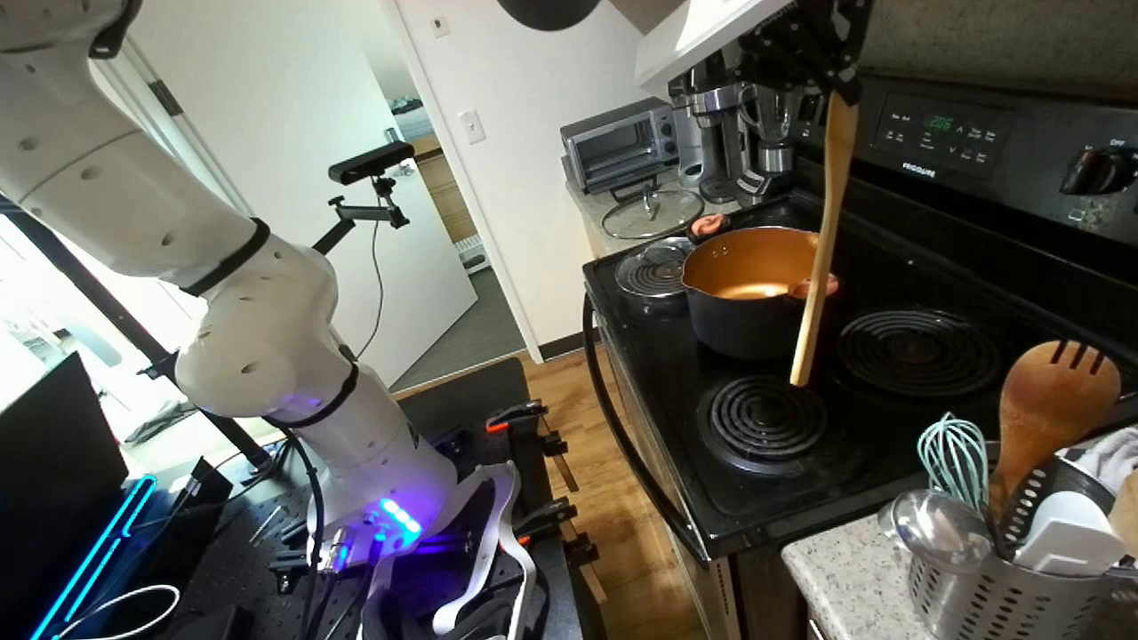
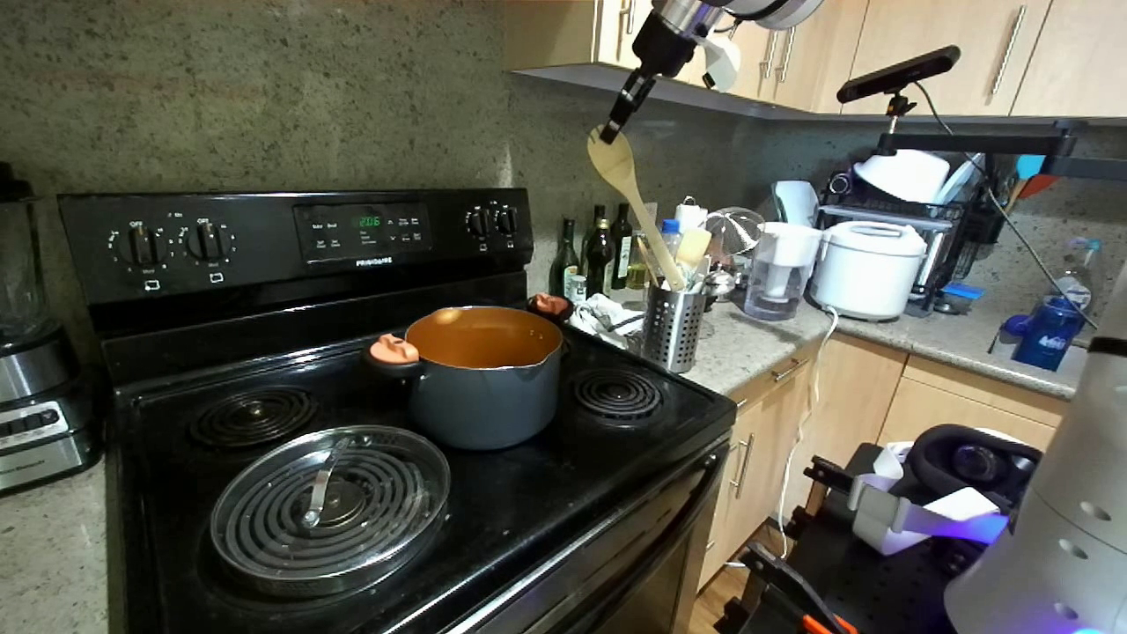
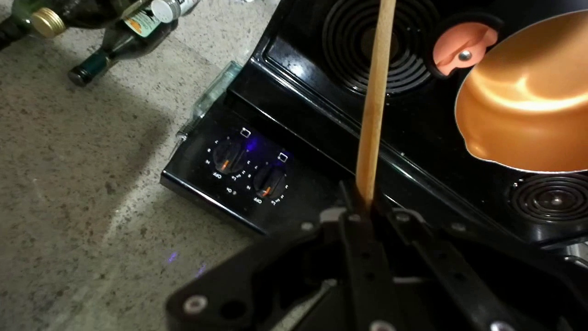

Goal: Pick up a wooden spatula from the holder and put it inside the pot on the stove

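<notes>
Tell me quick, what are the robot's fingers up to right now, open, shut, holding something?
The fingers: closed, holding the wooden spatula by its broad end.

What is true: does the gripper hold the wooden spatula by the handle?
No, the gripper holds the wooden spatula by its broad end, the handle hanging down.

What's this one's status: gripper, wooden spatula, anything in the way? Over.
Robotiq gripper shut on wooden spatula, at blade end. Spatula hanging handle down, not yet in pot. Pot uncovered on stove, nothing seen blocking its mouth.
</notes>
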Available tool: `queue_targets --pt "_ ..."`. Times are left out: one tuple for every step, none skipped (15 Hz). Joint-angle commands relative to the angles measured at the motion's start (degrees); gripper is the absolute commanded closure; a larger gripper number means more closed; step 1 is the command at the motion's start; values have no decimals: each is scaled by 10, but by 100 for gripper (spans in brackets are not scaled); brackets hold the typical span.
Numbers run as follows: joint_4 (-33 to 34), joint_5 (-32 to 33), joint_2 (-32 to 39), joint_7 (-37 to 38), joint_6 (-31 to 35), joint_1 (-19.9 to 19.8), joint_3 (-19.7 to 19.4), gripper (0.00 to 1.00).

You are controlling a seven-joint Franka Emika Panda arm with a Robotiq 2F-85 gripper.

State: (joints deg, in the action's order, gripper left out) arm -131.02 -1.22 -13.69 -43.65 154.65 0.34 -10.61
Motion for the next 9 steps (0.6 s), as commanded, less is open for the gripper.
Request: queue_targets --pt "-9 -19 -11 -17 16 21 2 98" --pt "-10 -25 -13 -21 15 28 1 98" --pt "-11 -30 -13 -24 15 34 1 98" --pt "-11 -35 -14 -24 14 38 1 98" --pt "-13 -45 -14 -27 16 45 0 98" --pt "-17 -60 -15 -35 19 55 -1 98" --pt "-19 -71 -14 -43 18 63 0 98" --pt "-23 -81 -15 -53 16 70 4 98" --pt "-28 -89 -18 -64 17 78 7 98"
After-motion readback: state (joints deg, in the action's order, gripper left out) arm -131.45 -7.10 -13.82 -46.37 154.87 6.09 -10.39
